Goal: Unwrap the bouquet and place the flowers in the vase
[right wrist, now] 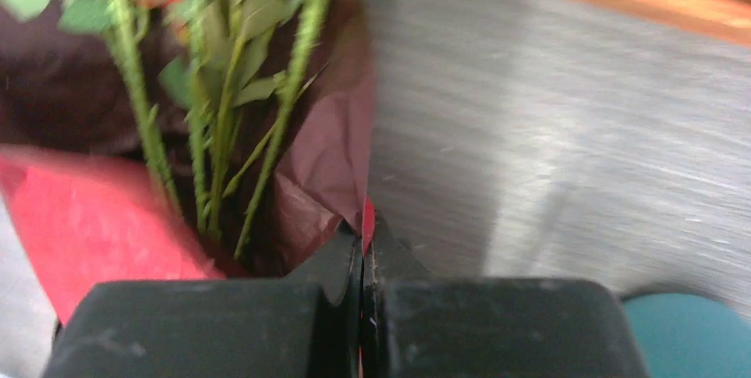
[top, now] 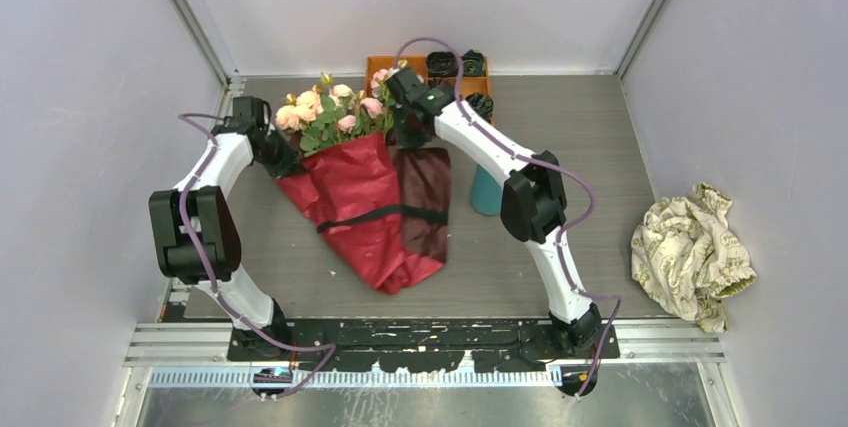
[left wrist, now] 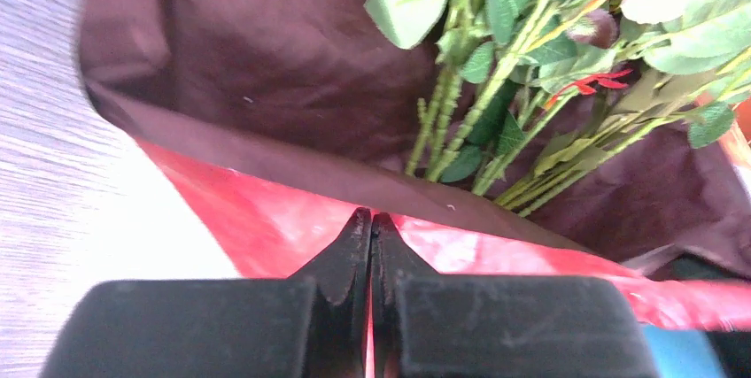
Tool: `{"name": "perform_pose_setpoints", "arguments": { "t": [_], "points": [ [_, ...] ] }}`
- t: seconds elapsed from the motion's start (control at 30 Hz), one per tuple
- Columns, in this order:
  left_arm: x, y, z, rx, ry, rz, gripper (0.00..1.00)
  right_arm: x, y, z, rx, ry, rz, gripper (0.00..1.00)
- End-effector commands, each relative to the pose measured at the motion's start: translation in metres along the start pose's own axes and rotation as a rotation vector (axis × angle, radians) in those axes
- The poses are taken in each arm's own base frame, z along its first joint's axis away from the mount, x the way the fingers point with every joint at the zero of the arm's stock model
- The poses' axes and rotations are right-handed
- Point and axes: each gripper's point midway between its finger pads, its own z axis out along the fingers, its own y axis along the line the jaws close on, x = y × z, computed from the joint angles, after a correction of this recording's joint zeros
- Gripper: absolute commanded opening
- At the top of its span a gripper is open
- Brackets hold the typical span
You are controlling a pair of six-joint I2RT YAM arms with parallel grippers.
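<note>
No legible text, labels, brands or numbers in any view, print on the crumpled beige cloth (top: 690,252) too small to read

1. The bouquet (top: 350,187) you're watching has wrapping that is red outside and maroon inside, with a black ribbon (top: 370,215).
2. Your flowers (top: 310,107): pink and peach, with green leaves.
3. Your vase (top: 485,195): teal.
4. Tray (top: 378,65) orange; cloth (top: 690,252) beige, patterned.

Wrap on the bouquet (top: 370,197) reads as crinkled paper, glossy red outside and matt maroon inside, lying on a tabletop (top: 580,127) of streaked grey grain with soft sheen; right of the bouquet, a matt teal vase (top: 485,192), farther off crumpled patterned cloth (top: 690,252).
</note>
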Motion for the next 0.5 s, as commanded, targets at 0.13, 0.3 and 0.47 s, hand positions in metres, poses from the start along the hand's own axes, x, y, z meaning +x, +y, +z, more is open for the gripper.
{"name": "perform_pose_setpoints", "arguments": {
  "t": [0.13, 0.3, 0.47],
  "points": [
    [0.003, -0.031, -0.01, 0.162, -0.067, 0.016, 0.0, -0.051, -0.085, -0.022, 0.201, -0.105, 0.048, 0.02],
    [0.005, -0.028, -0.03, 0.154, -0.11, 0.03, 0.0, -0.064, -0.078, -0.032, 0.166, -0.142, 0.048, 0.41],
    [0.007, -0.022, -0.062, 0.132, -0.181, 0.05, 0.0, -0.082, -0.058, -0.069, 0.102, -0.248, 0.032, 0.56]
  ]
}}
